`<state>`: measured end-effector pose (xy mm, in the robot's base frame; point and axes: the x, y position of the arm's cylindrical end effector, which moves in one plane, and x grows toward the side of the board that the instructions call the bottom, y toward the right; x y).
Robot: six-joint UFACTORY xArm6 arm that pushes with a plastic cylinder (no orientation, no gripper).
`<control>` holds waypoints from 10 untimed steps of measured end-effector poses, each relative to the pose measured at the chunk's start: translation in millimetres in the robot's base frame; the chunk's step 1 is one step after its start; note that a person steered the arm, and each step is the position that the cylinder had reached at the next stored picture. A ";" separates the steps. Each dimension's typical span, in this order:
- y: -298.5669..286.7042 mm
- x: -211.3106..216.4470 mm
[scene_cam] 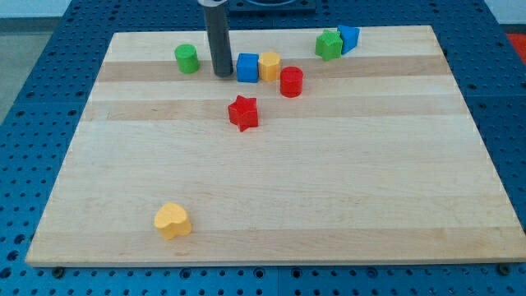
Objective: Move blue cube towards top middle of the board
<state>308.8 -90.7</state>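
Observation:
The blue cube sits near the top of the wooden board, a little left of the middle. My tip stands just to the cube's left, close to it or touching it. A yellow block touches the cube's right side. A red cylinder stands just right of and below the yellow block.
A green cylinder stands left of my tip. A red star lies below the cube. A green star-like block and a blue block sit together at the top right. A yellow heart lies at the bottom left.

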 end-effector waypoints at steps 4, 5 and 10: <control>47.7 3.4; 47.7 3.4; 28.8 -32.6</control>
<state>276.2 -61.9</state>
